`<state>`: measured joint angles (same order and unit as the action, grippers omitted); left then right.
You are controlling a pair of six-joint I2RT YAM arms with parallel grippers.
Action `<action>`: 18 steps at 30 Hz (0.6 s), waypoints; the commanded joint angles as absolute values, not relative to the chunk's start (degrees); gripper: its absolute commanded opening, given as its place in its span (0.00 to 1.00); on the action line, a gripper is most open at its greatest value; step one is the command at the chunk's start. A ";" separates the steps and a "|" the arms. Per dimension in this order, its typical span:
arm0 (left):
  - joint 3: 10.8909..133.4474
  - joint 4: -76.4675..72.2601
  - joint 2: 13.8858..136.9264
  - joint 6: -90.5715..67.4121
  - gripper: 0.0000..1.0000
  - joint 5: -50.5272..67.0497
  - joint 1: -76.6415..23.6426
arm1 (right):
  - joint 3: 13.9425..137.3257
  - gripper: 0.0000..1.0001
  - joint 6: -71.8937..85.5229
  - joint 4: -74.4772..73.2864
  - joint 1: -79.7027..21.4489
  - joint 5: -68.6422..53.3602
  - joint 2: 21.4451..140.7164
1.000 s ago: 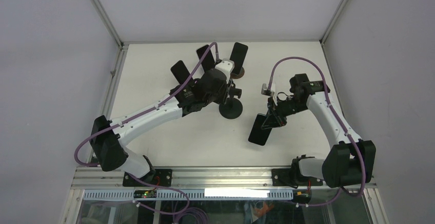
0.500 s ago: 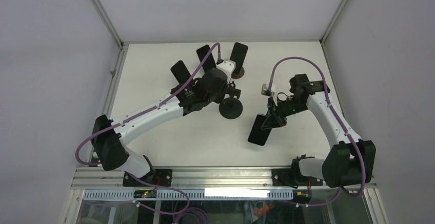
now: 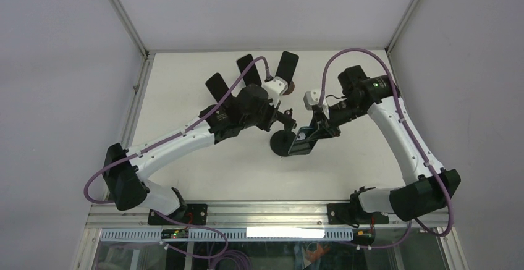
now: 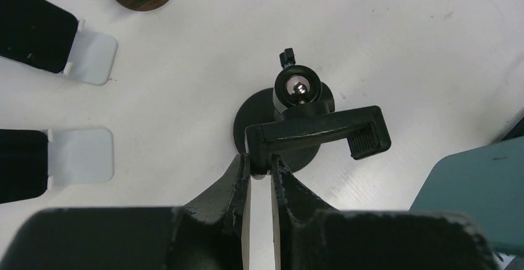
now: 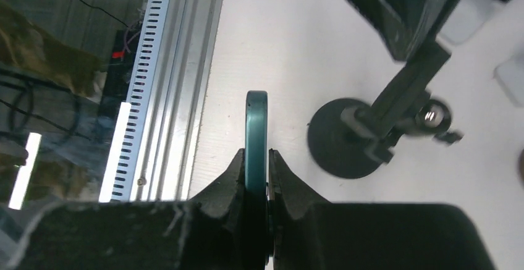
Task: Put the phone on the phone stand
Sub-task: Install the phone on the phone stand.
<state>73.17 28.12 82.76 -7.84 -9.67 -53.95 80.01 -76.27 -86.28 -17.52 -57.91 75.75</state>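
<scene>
A black phone stand (image 3: 283,141) with a round base and a clamp arm (image 4: 321,131) sits mid-table. My left gripper (image 4: 259,162) is shut on the left end of that clamp arm. My right gripper (image 5: 256,159) is shut on a teal-edged phone (image 5: 256,128), held on edge in the air. In the top view the phone (image 3: 303,141) hangs tilted right beside the stand's base, but held above it, clear of it. The phone's teal back also shows at the right edge of the left wrist view (image 4: 476,189). The stand also shows in the right wrist view (image 5: 352,137).
Three other dark phones rest on stands at the back: one on a white stand (image 3: 217,86), one (image 3: 247,67) behind my left arm, one on a brown round base (image 3: 287,66). The table's front rail (image 3: 266,211) runs along the near edge.
My right arm has swung left and lifted the phone from lower right over to the stand. My left gripper and the stand have shifted slightly down and right.
</scene>
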 commanded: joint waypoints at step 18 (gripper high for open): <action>70.74 16.28 78.22 -8.08 0.00 3.35 -54.13 | 98.96 0.00 -83.15 -79.84 -36.42 -52.43 84.75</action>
<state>70.48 23.18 81.60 -7.66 -0.95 -53.95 95.29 -80.53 -82.91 -35.79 -51.75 84.12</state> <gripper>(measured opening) 0.131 0.141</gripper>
